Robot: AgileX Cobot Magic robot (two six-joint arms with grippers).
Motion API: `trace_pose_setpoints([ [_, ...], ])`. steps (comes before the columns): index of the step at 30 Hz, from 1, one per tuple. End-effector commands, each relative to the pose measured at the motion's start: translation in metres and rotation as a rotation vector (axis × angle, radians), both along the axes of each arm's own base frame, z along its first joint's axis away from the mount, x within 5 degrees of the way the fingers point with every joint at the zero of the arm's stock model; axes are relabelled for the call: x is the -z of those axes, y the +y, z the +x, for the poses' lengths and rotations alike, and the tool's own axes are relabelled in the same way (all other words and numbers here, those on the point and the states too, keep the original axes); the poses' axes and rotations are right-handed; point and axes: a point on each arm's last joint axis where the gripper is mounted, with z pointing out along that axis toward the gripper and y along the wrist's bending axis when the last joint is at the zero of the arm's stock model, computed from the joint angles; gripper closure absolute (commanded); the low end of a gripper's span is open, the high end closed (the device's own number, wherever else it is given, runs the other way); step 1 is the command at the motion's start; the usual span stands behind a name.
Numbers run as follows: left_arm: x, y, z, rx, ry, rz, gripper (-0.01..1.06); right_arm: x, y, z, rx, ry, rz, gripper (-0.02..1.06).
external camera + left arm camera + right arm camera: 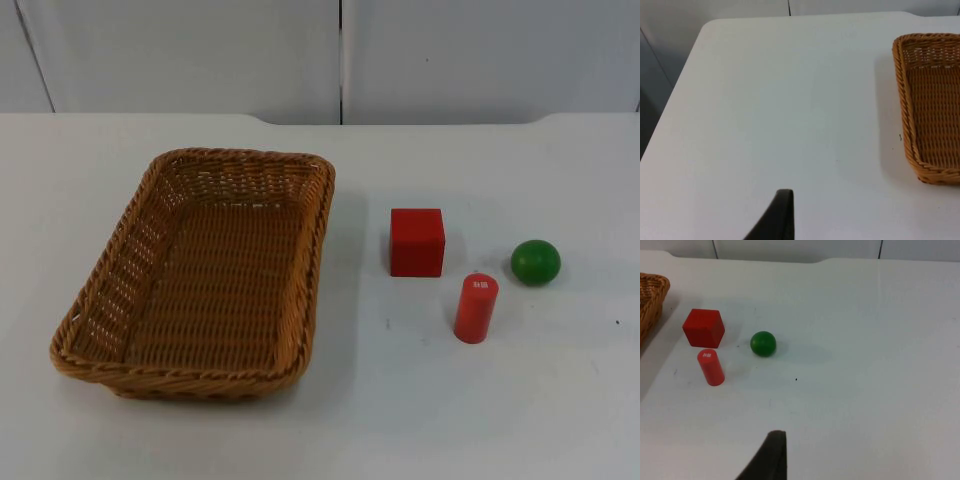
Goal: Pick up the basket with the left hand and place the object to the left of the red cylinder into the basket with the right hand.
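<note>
Basket (200, 280) sits empty on the table (420, 400); red block (417, 242) is just up-left of the red cylinder (476, 308). Block looks light and rigid, so probably pinch its flat sides. Can't tell either gripper's jaws.

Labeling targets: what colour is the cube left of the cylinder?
Red, the cube; clearest in the top view.

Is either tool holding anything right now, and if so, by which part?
Nothing is held. The basket, red cube, red cylinder and green ball all sit free on the table.
</note>
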Motion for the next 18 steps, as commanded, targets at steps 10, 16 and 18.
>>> trace_pose_setpoints([
  [10,0.0012,0.0005,-0.0004,-0.006,0.001,0.001,0.00,0.0013,0.0005,0.0003,-0.004,-0.001,-0.004,-0.01],
  [16,0.0012,0.0005,-0.0004,-0.006,0.001,0.001,0.00,0.0013,0.0005,0.0003,-0.004,-0.001,-0.004,-0.01],
  [18,0.0012,0.0003,-0.0004,-0.005,0.001,-0.001,0.00,0.0013,0.0005,0.0003,-0.004,-0.001,-0.004,-0.01],
])
